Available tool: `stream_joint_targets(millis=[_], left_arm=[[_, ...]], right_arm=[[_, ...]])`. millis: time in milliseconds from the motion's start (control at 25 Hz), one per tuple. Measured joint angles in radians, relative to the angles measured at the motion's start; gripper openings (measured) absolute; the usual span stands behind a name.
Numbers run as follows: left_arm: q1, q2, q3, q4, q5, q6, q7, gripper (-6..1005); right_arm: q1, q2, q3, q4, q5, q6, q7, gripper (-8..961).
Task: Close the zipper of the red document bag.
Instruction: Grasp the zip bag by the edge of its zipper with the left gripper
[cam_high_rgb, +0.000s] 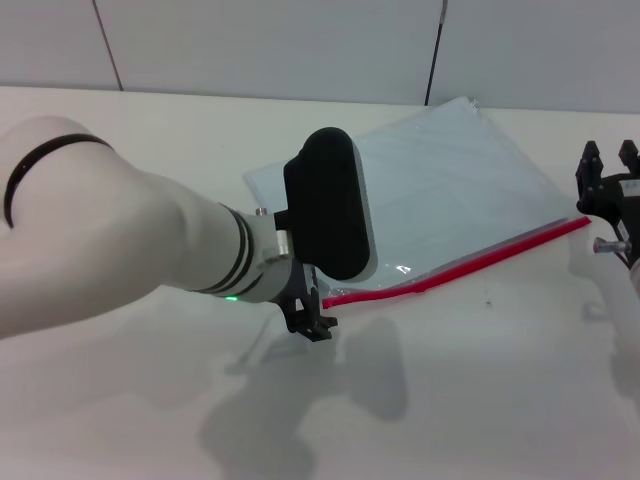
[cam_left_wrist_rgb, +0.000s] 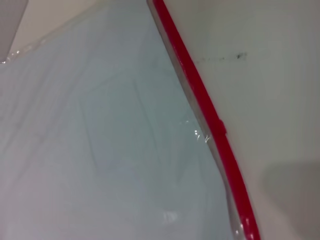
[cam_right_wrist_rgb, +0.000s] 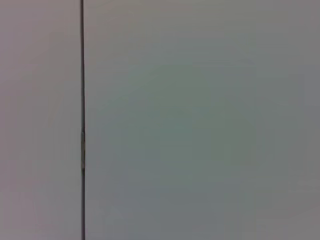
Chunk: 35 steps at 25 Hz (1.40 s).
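- The document bag (cam_high_rgb: 440, 180) is lying flat on the white table (cam_high_rgb: 480, 400), filling the centre of the head view out toward 1 o'clock; it is a translucent, pale blue-grey pouch.
- The zipper (cam_high_rgb: 470, 265) is running along the bag's near edge as a thin red strip, from its 8 o'clock end beside the left gripper up to its 2 o'clock end near the right gripper.
- The left gripper (cam_high_rgb: 310, 318) is reaching in from 9 o'clock and sitting low over the table at the zipper's 8 o'clock end; its dark fingertips are at the strip, but I cannot tell how far apart they are or whether they are pinching anything.
- In the left wrist view, the zipper (cam_left_wrist_rgb: 210, 115) is crossing the picture diagonally, with a small red bump partway along it that may be the slider; the bag (cam_left_wrist_rgb: 100, 140) is lying on one side of it and the bare table (cam_left_wrist_rgb: 270, 100) on the other.
- The right gripper (cam_high_rgb: 608, 180) is hanging at 3 o'clock, just beyond the zipper's far end, its two dark fingers standing apart and holding nothing.
- The right wrist view is showing only a grey wall panel (cam_right_wrist_rgb: 200, 120) with one vertical seam.
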Motion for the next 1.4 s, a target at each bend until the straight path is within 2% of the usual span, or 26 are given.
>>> stream_joint_targets(millis=[1400], left_arm=[[-0.01,0.0,0.037,-0.096,0.02,-0.2,-0.004,877]], right_arm=[[0.018,0.0,0.0,-0.001,0.0,-0.022,0.0,397]])
